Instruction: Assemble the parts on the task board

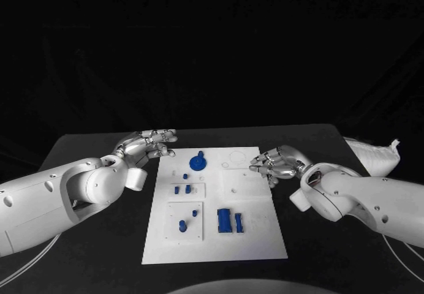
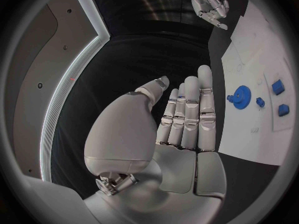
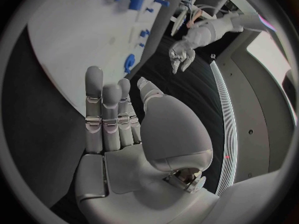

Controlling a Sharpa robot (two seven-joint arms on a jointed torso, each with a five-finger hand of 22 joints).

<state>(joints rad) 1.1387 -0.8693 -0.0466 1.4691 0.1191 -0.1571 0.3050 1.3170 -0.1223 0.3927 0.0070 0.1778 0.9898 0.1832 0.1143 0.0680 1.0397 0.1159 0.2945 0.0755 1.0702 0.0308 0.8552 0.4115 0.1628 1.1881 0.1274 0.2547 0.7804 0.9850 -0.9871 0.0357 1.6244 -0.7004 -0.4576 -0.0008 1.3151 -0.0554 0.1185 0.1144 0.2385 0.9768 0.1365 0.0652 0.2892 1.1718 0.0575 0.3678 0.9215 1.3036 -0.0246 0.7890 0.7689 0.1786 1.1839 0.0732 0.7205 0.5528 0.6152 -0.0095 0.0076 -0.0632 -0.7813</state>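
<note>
The white task board (image 1: 256, 245) lies lengthwise in the middle of the black table. A round blue part (image 1: 200, 162) sits near its far end, small blue parts (image 1: 183, 188) stand in the left-hand plates, and two blue blocks (image 1: 230, 221) lie side by side nearer me. My left hand (image 1: 150, 144) hovers just off the board's far left corner, fingers straight and together, holding nothing. My right hand (image 1: 276, 164) is over the board's right edge, also holding nothing. The left wrist view shows the flat left hand (image 2: 181, 119) beside the round blue part (image 2: 238, 93). The right wrist view shows the right hand (image 3: 115, 114) above the board (image 3: 69, 50).
A white object (image 1: 375, 153) lies at the table's right edge behind my right arm. Black table surface (image 1: 97, 147) runs along both long sides of the board. Circular outlines (image 1: 237, 160) mark the board's far right part.
</note>
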